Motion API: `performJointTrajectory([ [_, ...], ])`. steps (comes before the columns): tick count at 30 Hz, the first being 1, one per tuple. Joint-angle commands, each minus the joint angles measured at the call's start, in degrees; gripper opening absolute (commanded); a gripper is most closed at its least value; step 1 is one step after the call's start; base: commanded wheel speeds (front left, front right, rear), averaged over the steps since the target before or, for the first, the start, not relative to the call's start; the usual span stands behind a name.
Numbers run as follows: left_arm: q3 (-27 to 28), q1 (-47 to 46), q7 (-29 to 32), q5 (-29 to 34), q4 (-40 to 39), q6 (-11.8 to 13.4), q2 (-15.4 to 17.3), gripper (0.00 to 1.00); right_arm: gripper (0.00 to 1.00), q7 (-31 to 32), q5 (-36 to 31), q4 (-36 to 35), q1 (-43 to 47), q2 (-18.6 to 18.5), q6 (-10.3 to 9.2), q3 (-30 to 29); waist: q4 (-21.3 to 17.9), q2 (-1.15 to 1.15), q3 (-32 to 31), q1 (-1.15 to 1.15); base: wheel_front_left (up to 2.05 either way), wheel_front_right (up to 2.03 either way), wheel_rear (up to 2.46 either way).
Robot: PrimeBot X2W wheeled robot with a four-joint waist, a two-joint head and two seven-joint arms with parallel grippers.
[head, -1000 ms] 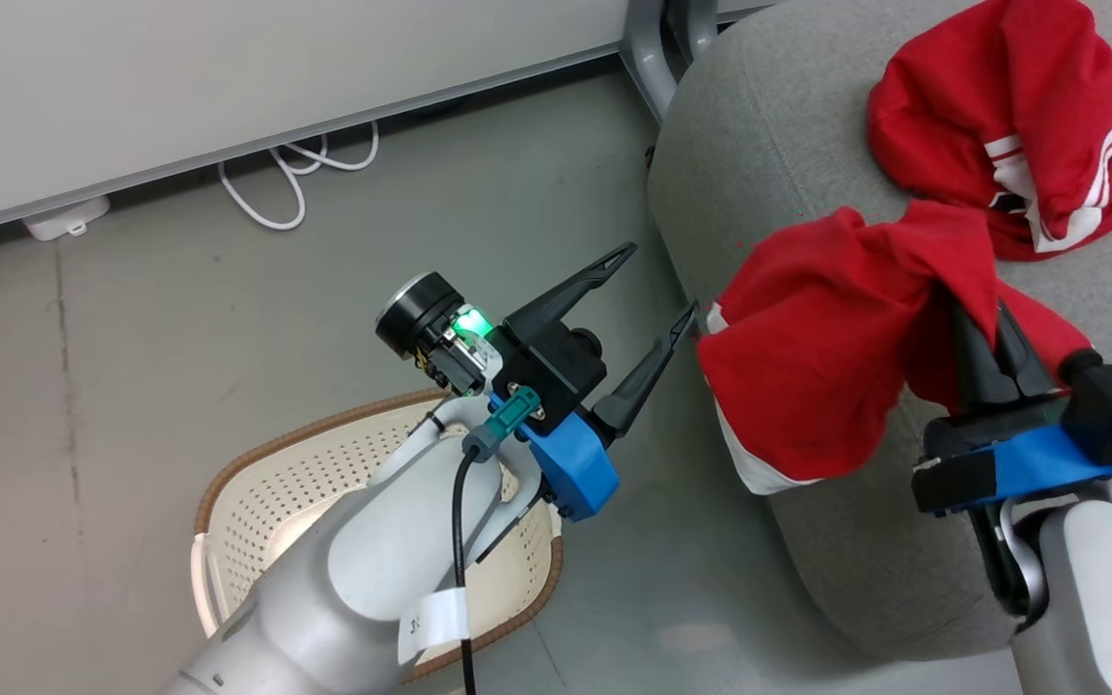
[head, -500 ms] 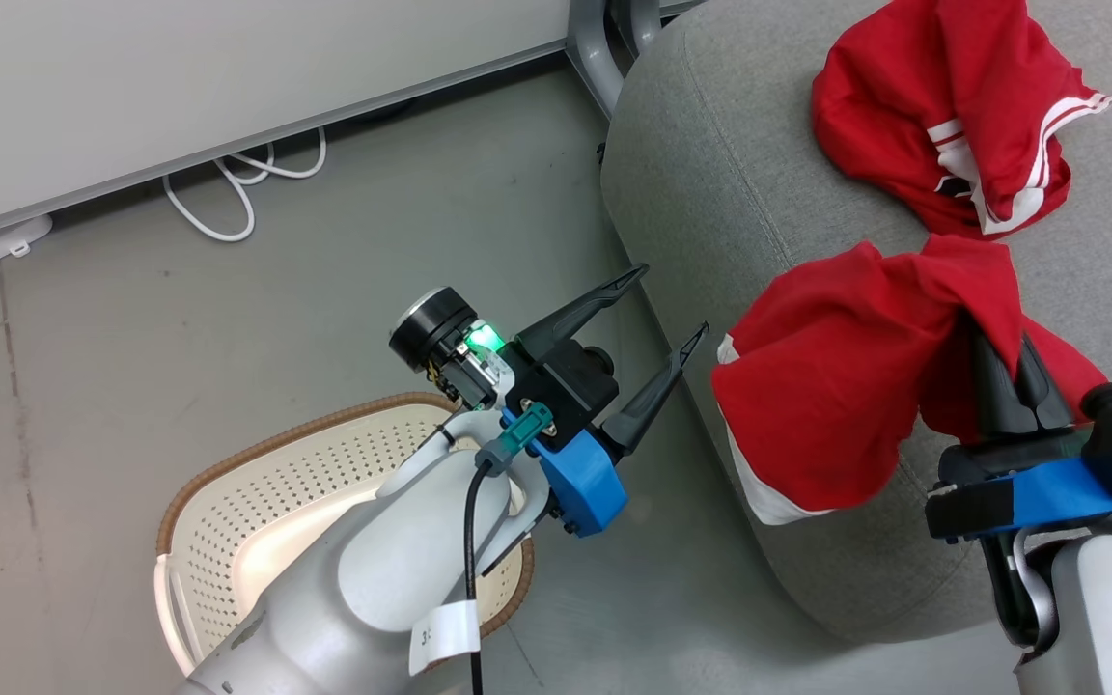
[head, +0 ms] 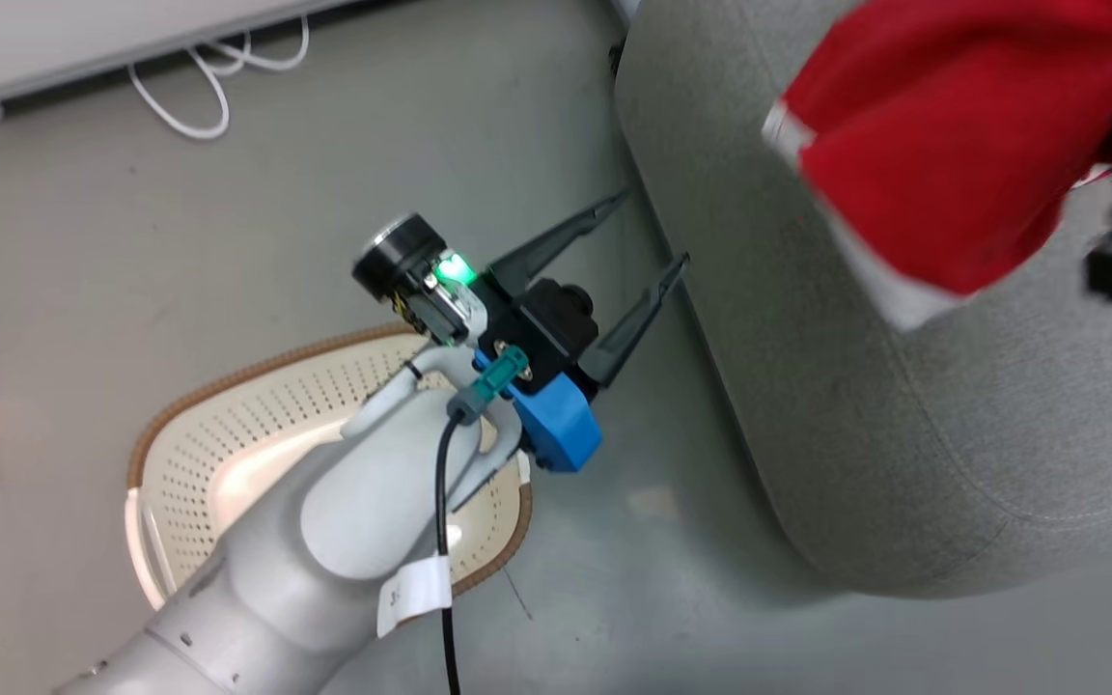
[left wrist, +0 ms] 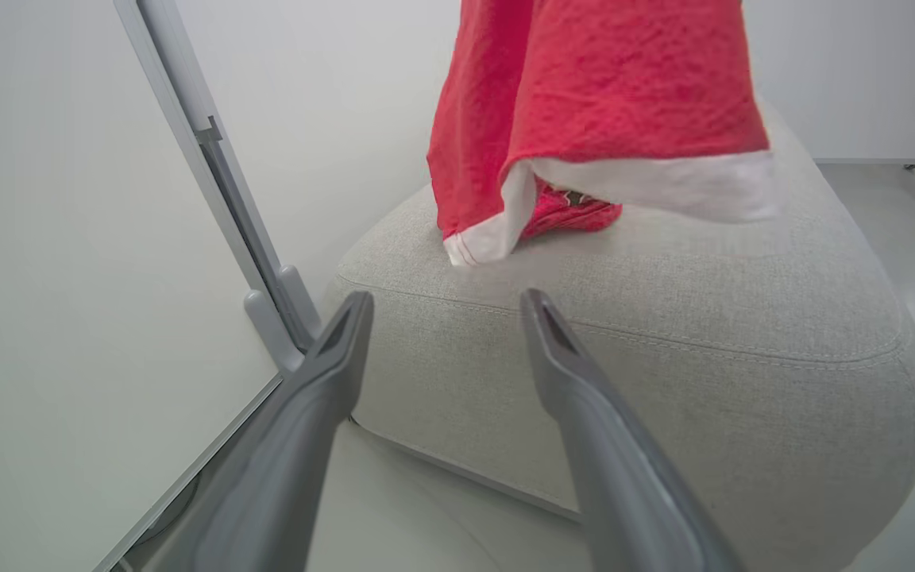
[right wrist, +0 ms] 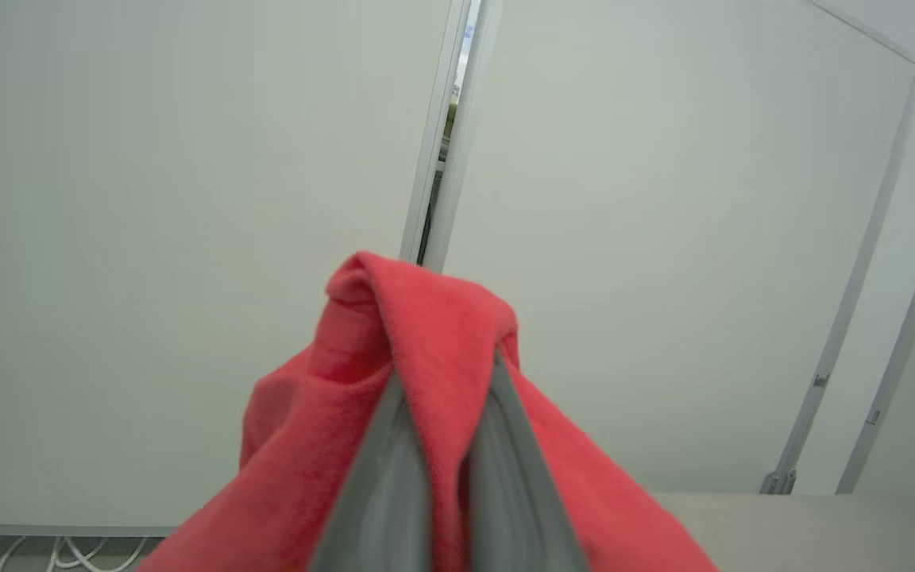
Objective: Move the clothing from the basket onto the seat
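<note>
My right gripper (right wrist: pixel 445 365) is shut on a red garment (right wrist: pixel 426 318), which hangs blurred with its white hem above the grey seat (head: pixel 855 386). In the left wrist view this garment (left wrist: pixel 600 95) dangles over the seat (left wrist: pixel 664 278), and a second red garment (left wrist: pixel 573 214) lies on the cushion behind it. My left gripper (head: pixel 653 226) is open and holds nothing, beside the seat's left side and above the floor. The cream basket (head: pixel 257 372) stands at lower left. My left forearm covers much of its inside, and the part that shows is bare perforated plastic.
White cables (head: pixel 189 87) lie on the grey floor along the wall at the top left. A grey metal frame post (left wrist: pixel 267 294) stands against the wall beside the seat's far corner. A strip of floor runs between basket and seat.
My right gripper has lifted the held garment higher above the seat. The head camera has shifted, so the scene slid in the picture. The left gripper stays open.
</note>
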Motion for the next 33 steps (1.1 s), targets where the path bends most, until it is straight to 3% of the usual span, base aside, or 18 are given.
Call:
performJointTrajectory([
  [1, 0.2, -1.4, 0.1, 0.4, -0.3, -0.2, 0.6, 1.00, 0.00, 0.0, -0.2, -0.6, -2.2, -0.9, 0.01, -0.7, 0.6, 0.00, 3.7, 0.00, 0.00, 0.00, 0.00],
  [9, 0.5, -7.0, 1.8, 2.2, -3.2, -0.1, 3.7, 1.00, 0.00, 0.0, 1.9, -0.3, -19.2, -9.5, 0.01, -11.2, 1.2, 0.00, 15.1, 0.00, 0.00, 0.00, 0.00],
  [13, 0.5, -9.8, 2.7, 3.1, -4.9, -0.2, 5.2, 1.00, 0.00, 0.0, 3.6, 5.4, -26.3, -15.2, 0.01, -15.7, 1.2, 0.00, 19.8, 0.00, 0.00, 0.00, 0.00],
  [17, 0.4, -11.7, 3.4, 3.7, -6.4, -0.2, 6.2, 1.00, 0.00, 0.0, 2.9, 12.6, -29.3, -18.1, 0.01, -18.8, 1.3, 0.00, 23.4, 0.00, 0.00, 0.00, 0.00],
  [19, 0.5, -12.4, 3.5, 3.6, -7.2, -0.1, 6.3, 1.00, 0.00, 0.0, 2.0, 15.7, -29.5, -18.3, 0.01, -18.7, 1.4, 0.00, 24.7, 0.00, 0.00, 0.00, 0.00],
  [33, 0.5, -13.8, 3.8, 3.2, -9.5, 0.9, 7.6, 1.00, 0.00, 0.0, -2.5, 30.6, -22.2, -11.2, 0.01, -21.8, 1.1, 0.00, 27.4, 0.00, 0.00, 0.00, 0.00],
])
